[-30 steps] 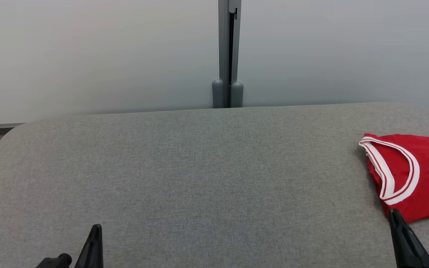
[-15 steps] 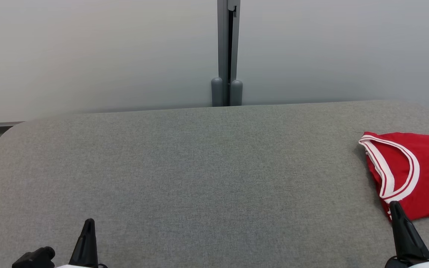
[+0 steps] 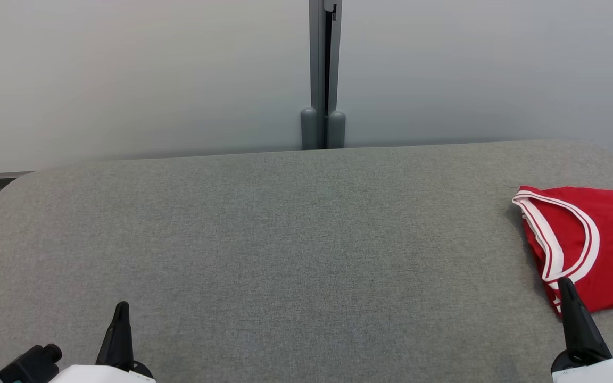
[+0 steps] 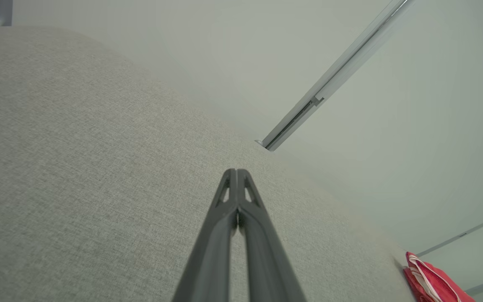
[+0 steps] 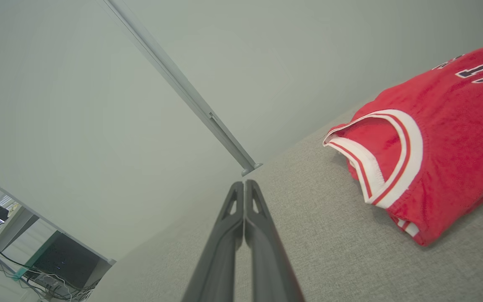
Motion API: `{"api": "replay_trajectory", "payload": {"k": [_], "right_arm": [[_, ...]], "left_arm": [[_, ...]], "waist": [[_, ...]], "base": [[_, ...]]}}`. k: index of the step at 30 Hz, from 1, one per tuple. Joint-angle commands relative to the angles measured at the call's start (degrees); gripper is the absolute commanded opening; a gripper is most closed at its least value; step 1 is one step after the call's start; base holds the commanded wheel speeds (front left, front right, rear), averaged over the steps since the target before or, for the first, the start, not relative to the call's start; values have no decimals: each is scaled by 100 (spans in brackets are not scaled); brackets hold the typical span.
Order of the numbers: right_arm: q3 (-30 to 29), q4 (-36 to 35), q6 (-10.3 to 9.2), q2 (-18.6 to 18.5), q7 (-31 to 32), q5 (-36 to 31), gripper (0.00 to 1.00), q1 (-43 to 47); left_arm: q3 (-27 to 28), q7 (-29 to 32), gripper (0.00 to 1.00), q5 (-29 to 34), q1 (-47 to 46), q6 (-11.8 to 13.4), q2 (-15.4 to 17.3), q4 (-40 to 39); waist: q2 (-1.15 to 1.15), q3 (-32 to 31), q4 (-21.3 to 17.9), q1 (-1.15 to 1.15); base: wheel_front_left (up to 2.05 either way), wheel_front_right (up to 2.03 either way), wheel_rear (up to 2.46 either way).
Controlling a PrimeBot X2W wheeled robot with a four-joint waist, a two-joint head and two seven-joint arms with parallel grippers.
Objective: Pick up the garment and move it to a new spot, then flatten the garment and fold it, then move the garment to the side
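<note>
While the folded red jersey [image 3: 604,255] lies at the right end of the grey fabric-covered table [image 3: 285,239], both grippers sit at the table's near edge. Over at the opposite end, the left gripper [image 4: 237,172] has its fingers pressed together on nothing. The right gripper [image 5: 244,183], fingers likewise closed and empty, points past the jersey's white-trimmed opening, near it but apart.
</note>
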Motion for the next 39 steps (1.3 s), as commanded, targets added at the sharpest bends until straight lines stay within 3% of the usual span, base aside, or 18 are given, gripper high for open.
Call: {"api": "replay_trajectory", "payload": {"k": [1,39], "right_arm": [[-42,-7,1,-26,11,211,0,-158],[-175,732,1,109,206,2608,0,-815]], "left_arm": [[72,43,0,-181,-221,-48,14,-60],[455,691,0,-2449,-660,-338,-142,42]], "waist": [[0,4,-2,0],[0,118,-47,0]], "base": [[0,0,0],[0,0,0]]}}
